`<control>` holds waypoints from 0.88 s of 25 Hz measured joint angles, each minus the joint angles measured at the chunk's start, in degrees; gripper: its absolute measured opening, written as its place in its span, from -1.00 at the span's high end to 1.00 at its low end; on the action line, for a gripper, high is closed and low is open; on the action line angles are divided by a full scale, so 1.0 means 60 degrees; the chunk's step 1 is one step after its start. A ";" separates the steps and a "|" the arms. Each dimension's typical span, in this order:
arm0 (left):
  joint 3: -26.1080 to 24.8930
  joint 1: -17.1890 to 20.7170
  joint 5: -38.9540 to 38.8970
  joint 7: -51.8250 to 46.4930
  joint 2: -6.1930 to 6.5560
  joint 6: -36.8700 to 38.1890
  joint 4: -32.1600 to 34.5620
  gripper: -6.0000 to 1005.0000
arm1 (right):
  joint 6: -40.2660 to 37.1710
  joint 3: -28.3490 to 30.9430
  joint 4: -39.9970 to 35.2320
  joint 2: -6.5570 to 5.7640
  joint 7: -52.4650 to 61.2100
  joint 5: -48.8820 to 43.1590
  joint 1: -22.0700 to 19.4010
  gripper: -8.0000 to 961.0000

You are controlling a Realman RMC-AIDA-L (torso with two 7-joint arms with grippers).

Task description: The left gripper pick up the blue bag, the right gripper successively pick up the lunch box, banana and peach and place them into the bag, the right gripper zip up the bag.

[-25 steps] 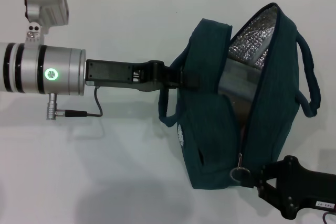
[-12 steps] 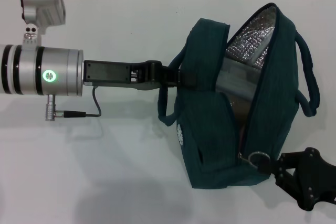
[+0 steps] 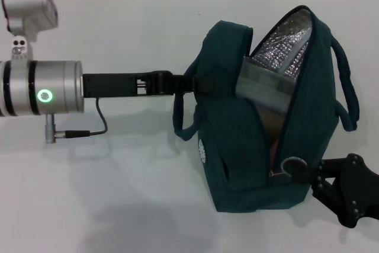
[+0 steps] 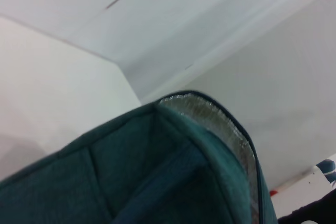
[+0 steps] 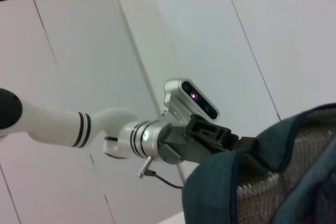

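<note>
The blue bag stands upright on the white table with its top open and its silver lining showing. My left gripper is shut on the fabric edge of the bag's opening and holds the bag steady. The grey lunch box sits inside the opening. A reddish thing shows low in the gap. The banana is hidden. My right gripper is shut on the ring-shaped zipper pull at the bag's lower end. The bag also shows in the left wrist view and in the right wrist view.
The white table spreads under and around the bag. The bag's far handle loops out to the right. My left arm with its cable reaches in from the left at mid height.
My right gripper has moved right and up with the zipper pull, closing the bag's lowest part. The left arm and bag have shifted slightly left, and the lunch box shows more.
</note>
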 joint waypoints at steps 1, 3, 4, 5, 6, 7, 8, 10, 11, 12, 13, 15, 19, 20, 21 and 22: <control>-0.0005 0.0055 -0.0064 0.0111 0.0003 0.0014 0.0016 0.88 | -0.0080 0.0000 -0.0008 0.0001 -0.0001 0.0013 0.0021 0.97; -0.0007 0.0167 -0.0224 0.0379 0.0005 0.0034 0.0017 0.80 | -0.0154 0.0000 -0.0011 0.0001 -0.0002 0.0025 0.0044 0.97; -0.0005 0.0232 -0.0342 0.0547 0.0004 0.0039 0.0004 0.75 | -0.0188 0.0000 -0.0012 0.0001 -0.0002 0.0031 0.0055 0.97; 0.0013 0.0330 -0.0502 0.0811 -0.0003 0.0047 -0.0020 0.71 | -0.0233 0.0000 -0.0013 0.0005 -0.0003 0.0046 0.0067 0.97; 0.0022 0.0388 -0.0603 0.0983 -0.0009 0.0051 -0.0031 0.67 | -0.0268 0.0000 -0.0015 0.0008 -0.0005 0.0082 0.0082 0.97; 0.0037 0.0475 -0.0765 0.1230 -0.0016 0.0055 -0.0040 0.63 | -0.0293 0.0000 -0.0015 0.0010 -0.0008 0.0110 0.0089 0.97; 0.0048 0.0573 -0.0944 0.1541 -0.0021 0.0057 -0.0076 0.54 | -0.0324 0.0000 -0.0015 0.0014 -0.0027 0.0153 0.0095 0.97; 0.0060 0.0731 -0.1250 0.2000 -0.0022 0.0059 -0.0163 0.36 | -0.0397 0.0000 -0.0016 0.0021 -0.0086 0.0251 0.0104 0.97; 0.0067 0.0831 -0.1450 0.2262 -0.0022 0.0060 -0.0225 0.27 | -0.0460 -0.0001 -0.0015 0.0027 -0.0129 0.0360 0.0108 0.97; 0.0062 0.0882 -0.1573 0.2376 -0.0020 0.0061 -0.0254 0.18 | -0.0512 -0.0002 -0.0012 0.0031 -0.0167 0.0443 0.0111 0.97; 0.0053 0.0992 -0.1757 0.2590 -0.0013 0.0064 -0.0284 0.03 | -0.0569 -0.0002 -0.0002 0.0031 -0.0210 0.0540 0.0111 0.97; 0.0034 0.1195 -0.2046 0.2977 -0.0002 0.0074 -0.0295 -0.25 | -0.0700 -0.0002 0.0028 0.0032 -0.0323 0.0741 0.0111 0.97; 0.0000 0.1575 -0.2518 0.4071 0.0005 0.0418 -0.0449 -0.42 | -0.0849 -0.0021 0.0029 0.0039 -0.0366 0.1168 0.0165 0.97; -0.0002 0.1613 -0.2573 0.4263 0.0006 0.0509 -0.0508 -0.46 | -0.0883 -0.0013 0.0028 0.0048 -0.0367 0.1303 0.0201 0.97; -0.0005 0.1643 -0.2620 0.4508 0.0010 0.0638 -0.0603 -0.50 | -0.0912 -0.0013 0.0023 0.0053 -0.0368 0.1443 0.0221 0.97; -0.0005 0.1672 -0.2668 0.4865 0.0015 0.0817 -0.0756 -0.54 | -0.0949 -0.0013 0.0018 0.0058 -0.0369 0.1602 0.0242 0.97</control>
